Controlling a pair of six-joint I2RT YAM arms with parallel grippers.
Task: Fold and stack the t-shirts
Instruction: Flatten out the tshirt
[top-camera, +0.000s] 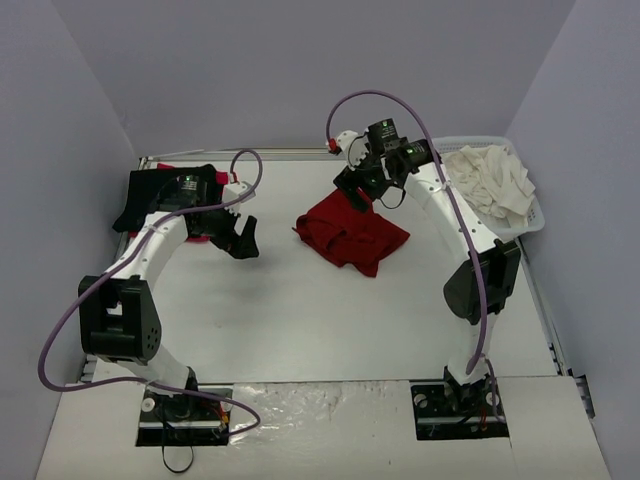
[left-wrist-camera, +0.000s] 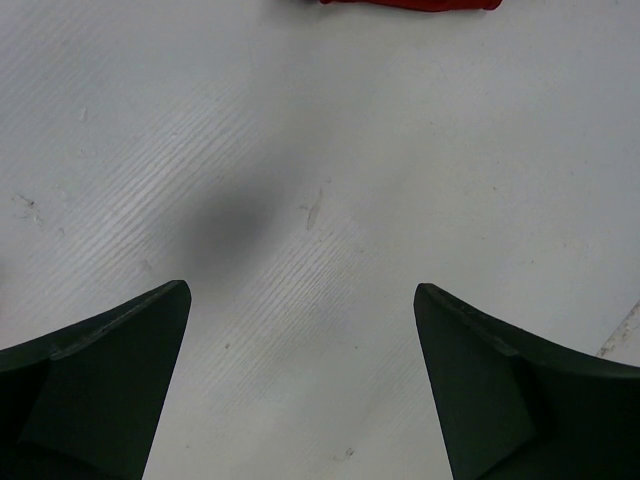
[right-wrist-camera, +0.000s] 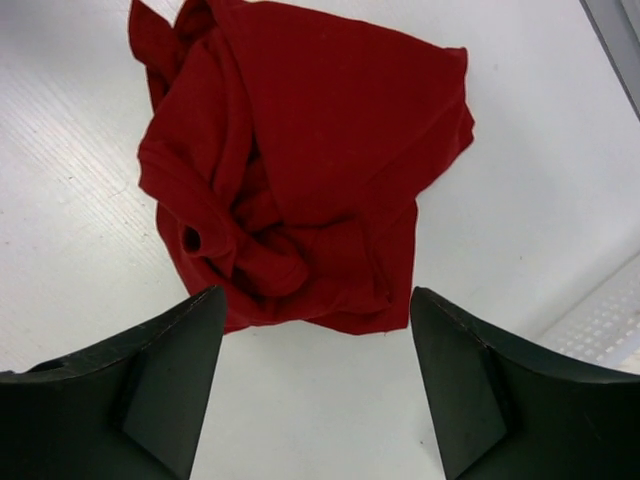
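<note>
Right jaws apart near red t-shirt (right-wrist-camera: 300, 170).

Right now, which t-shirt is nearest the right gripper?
The dark red t-shirt, crumpled mid-table; the cream one sits in the basket, the black one far left.

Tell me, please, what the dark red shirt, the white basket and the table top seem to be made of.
Dark red shirt: soft matte knit cloth, probably cotton; it lies crumpled in loose folds.
White basket: seemingly rigid plastic, with a lattice wall.
Table top: white matte sheet with fine parallel ribs, perhaps corrugated plastic.
</note>
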